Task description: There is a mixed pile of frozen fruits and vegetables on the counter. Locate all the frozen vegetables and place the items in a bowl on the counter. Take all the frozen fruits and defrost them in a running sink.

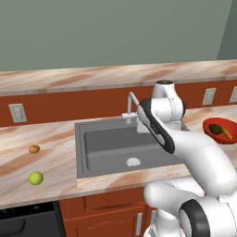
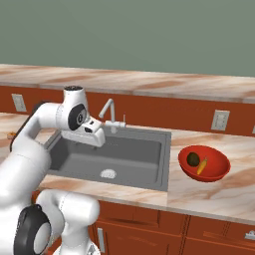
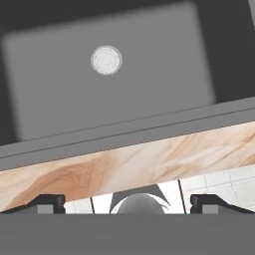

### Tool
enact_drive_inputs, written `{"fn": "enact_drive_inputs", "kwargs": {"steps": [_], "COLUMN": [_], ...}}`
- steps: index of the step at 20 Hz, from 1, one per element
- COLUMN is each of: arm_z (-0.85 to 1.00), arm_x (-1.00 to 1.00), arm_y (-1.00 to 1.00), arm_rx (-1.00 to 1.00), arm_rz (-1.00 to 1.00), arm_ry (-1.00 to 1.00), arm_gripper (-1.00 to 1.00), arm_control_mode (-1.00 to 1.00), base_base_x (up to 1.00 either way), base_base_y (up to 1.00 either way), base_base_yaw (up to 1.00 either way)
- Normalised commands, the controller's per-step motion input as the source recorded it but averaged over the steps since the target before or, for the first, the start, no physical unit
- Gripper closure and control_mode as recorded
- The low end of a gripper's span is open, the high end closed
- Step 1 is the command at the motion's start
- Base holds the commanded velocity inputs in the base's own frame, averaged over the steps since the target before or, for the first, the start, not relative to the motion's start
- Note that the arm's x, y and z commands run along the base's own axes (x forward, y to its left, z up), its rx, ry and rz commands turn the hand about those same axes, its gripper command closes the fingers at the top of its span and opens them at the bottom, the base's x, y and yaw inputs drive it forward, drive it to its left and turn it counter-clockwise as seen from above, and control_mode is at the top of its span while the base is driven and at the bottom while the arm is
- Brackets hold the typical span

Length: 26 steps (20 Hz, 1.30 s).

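Fruits lie on the left part of the counter [image 1: 55, 157], both well apart from the sink [image 1: 106, 148]: the yellow-green ball [image 1: 36, 177] is nearer to the front edge, and the smaller orange ball [image 1: 34, 148] sits a little behind it, the two near each other but not touching. On the other side of the sink stands the glossy red bowl [image 2: 204, 163], upright on the marbled stone, and inside it rest the dark brown ball [image 2: 193, 159] and the orange carrot [image 2: 201, 166], side by side (the carrot leans along the inner wall, on the side toward the front edge). The sink is a dark grey basin with a pale round drain [image 2: 108, 174] on its floor, and the thin silver faucet [image 2: 110, 114] rises behind it, at the back rim. I see no water coming from the spout. The white arm bends over the basin, and the hand is above the sink, near the faucet. In the hand view, the end effector [image 3: 127, 203] has its two dark fingertips [image 3: 47, 203] far apart at the bottom of the picture, with nothing between them; it looks down on the front strip of the counter and, beyond it, on the grey floor of the sink with the drain. Below the stone are reddish-brown cabinets [image 2: 149, 234].
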Motion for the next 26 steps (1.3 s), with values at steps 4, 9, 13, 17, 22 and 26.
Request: {"fn": "enact_drive_inputs", "kwargs": {"steps": [4, 9, 13, 17, 22, 26], "arm_z": [-0.01, -0.08, -0.1, -0.01, -0.06, -0.35], "arm_x": [-0.02, -0.04, -0.03, -0.05, -0.09, -0.18], "arm_y": [0.98, 1.0, 1.0, 1.0, 0.94, 0.71], "arm_rx": [-0.07, -0.14, -0.14, -0.05, 0.04, 0.15], "arm_rz": [0.05, 0.07, 0.07, 0.11, 0.18, 0.25], "arm_ry": [0.15, 0.08, 0.1, 0.2, 0.14, 0.01], "arm_gripper": [-1.0, -1.0, -1.0, -1.0, -1.0, -1.0], "arm_control_mode": [-1.0, -1.0, -1.0, -1.0, -1.0, -1.0], "base_base_x": [0.0, 0.0, 0.0, 0.0, 0.0, 0.0], "base_base_y": [0.0, 0.0, 0.0, 0.0, 0.0, 0.0], "base_base_yaw": [0.0, 0.0, 0.0, 0.0, 0.0, 0.0]}}
